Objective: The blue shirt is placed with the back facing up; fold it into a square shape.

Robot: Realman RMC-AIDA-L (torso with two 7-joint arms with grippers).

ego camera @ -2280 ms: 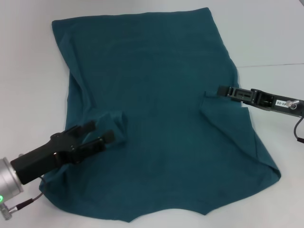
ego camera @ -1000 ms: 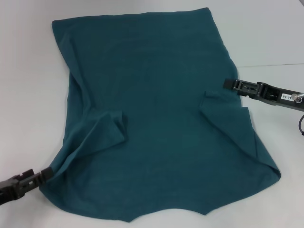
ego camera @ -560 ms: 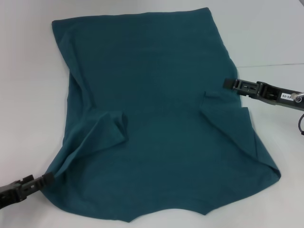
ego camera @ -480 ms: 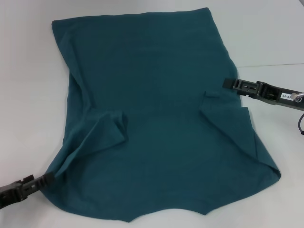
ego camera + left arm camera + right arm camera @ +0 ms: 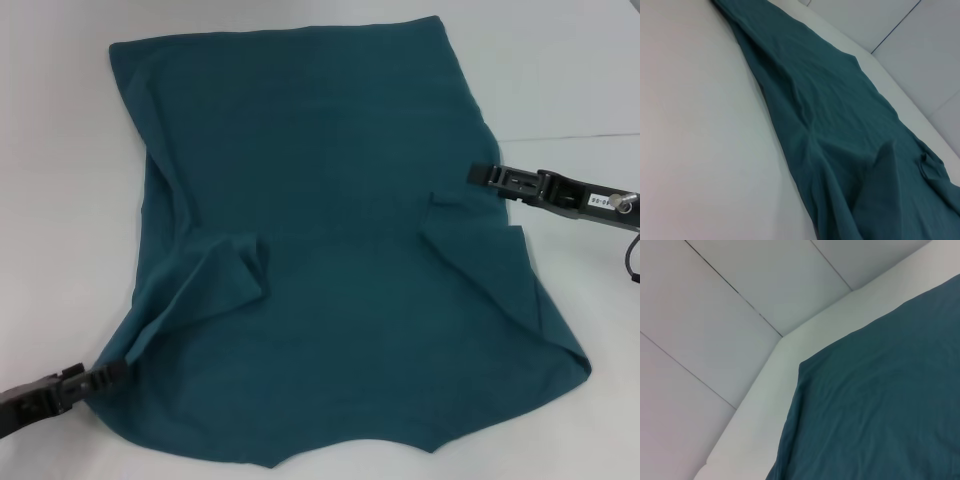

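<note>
The blue shirt (image 5: 320, 230) lies spread on the white table (image 5: 60, 200), hem far and collar near. Both sleeves are folded inward: the left sleeve (image 5: 225, 275) forms a raised flap and the right sleeve (image 5: 475, 245) lies flatter. My left gripper (image 5: 112, 375) is low at the shirt's near-left edge, its tip touching the fabric. My right gripper (image 5: 478, 174) is raised at the shirt's right edge, just above the folded sleeve. The left wrist view shows the shirt (image 5: 840, 140) running along its rumpled side edge. The right wrist view shows a flat corner of the shirt (image 5: 880, 405).
A seam line (image 5: 570, 137) crosses the table to the right of the shirt. White panelled walls (image 5: 740, 300) stand beyond the table's far edge. Bare table shows on both sides of the shirt.
My left gripper left the folded left sleeve, dropped to the near-left edge and crept right until its tip met the shirt. My right gripper drew back right to the shirt's edge and stays there.
</note>
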